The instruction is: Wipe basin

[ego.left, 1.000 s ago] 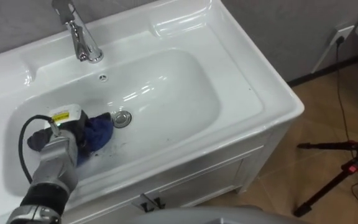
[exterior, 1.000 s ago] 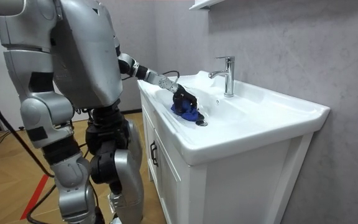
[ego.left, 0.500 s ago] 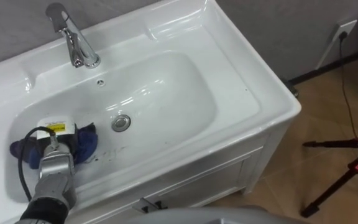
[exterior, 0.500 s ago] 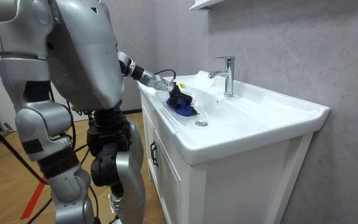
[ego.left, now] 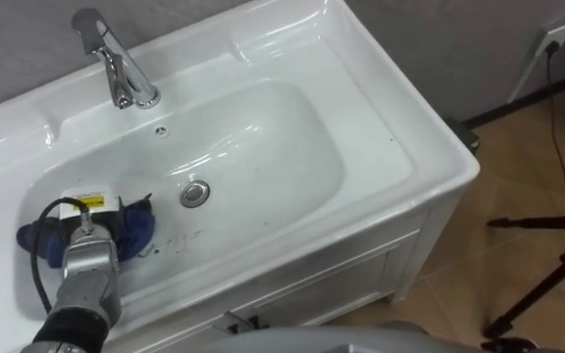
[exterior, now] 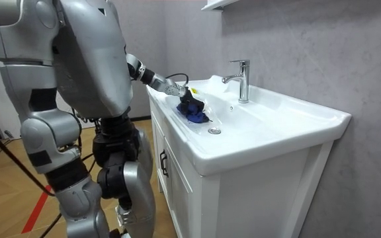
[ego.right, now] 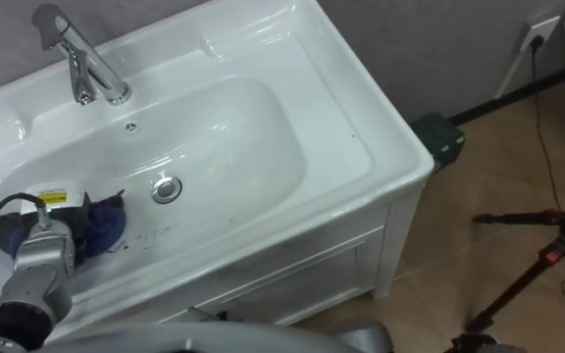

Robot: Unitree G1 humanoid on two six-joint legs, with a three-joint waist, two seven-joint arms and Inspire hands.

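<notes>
The fingers (exterior: 189, 100) of the left hand (ego.left: 88, 237) are curled down into the blue cloth (ego.left: 137, 227) and hold it bunched up. The cloth sits on the bottom of the basin (ego.left: 263, 147), at its left end, close to the front edge of the counter (ego.left: 385, 93). Blue cloth sticks out on both sides of the hand. The drain (ego.left: 195, 192) is just to the right of the cloth, not touching it. The tap (ego.left: 116, 69) stands at the back edge of the counter. The robot stands at the counter's front edge.
</notes>
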